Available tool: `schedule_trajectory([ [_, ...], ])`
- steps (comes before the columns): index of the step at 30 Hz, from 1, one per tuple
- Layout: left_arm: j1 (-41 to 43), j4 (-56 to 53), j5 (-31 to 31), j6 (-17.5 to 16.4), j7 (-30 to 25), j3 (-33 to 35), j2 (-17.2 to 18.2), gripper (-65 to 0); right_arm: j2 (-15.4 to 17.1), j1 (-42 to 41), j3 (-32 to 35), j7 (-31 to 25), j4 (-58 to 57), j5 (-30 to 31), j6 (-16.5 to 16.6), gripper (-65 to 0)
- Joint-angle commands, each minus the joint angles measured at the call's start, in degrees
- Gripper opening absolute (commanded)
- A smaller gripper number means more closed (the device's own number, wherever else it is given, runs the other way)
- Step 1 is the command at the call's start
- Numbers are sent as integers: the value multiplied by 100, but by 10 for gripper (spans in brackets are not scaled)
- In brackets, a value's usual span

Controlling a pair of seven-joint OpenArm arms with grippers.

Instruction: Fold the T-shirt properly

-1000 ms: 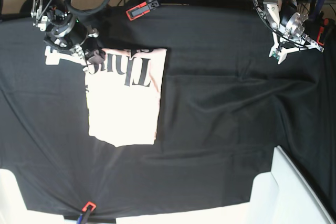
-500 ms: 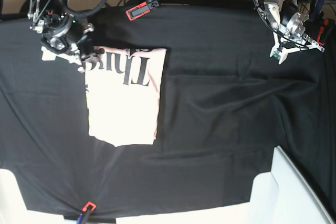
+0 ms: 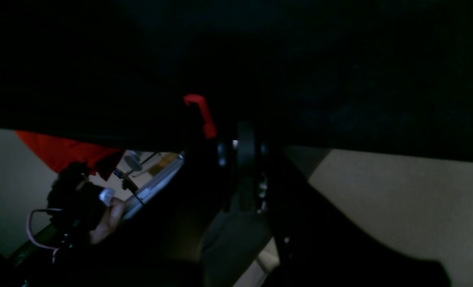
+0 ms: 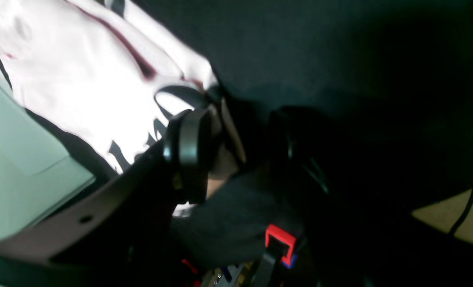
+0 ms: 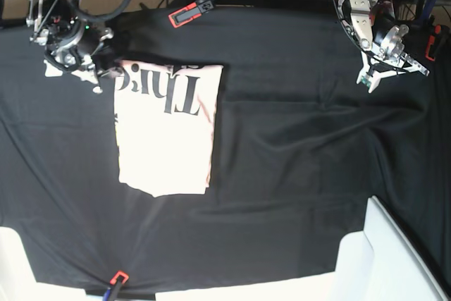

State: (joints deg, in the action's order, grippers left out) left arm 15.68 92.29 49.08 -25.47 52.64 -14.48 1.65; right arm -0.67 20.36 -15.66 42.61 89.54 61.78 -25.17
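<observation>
We see the folded T-shirt [image 5: 166, 132] just beside our right gripper [image 5: 90, 74], jaws spread, holding nothing; left gripper [image 5: 369, 81] pressed together.

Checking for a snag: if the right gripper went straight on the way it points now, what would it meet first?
Probably the T-shirt: the right gripper, jaws apart, points at its lettered edge on the black cloth, though depth is unclear.

Your right arm [image 5: 60, 15] was a dark metal frame with a green board on top, a thick black cable looping beside it and small white parts low down. Your left arm [image 5: 366, 5] was grey and silver, ending in a round silver disc and white brackets. Close up, your right gripper [image 4: 236, 143] showed black rounded jaws.
</observation>
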Motion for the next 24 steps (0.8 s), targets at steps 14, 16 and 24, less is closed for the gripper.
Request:
schedule_trajectory([
  [14, -351, 217, -3207, 55, -855, 1760, 94, -632, 959, -185, -478, -353, 475, 103, -169, -438],
  [16, -562, 279, -3972, 55, -855, 2077, 94, -633, 994, -159, -478, -345, 475, 103, 183, -538],
  [24, -1581, 454, -4860, 55, -873, 3255, 42, -633, 1188, -344, -337, 631, 466, 95, 1255, -650],
])
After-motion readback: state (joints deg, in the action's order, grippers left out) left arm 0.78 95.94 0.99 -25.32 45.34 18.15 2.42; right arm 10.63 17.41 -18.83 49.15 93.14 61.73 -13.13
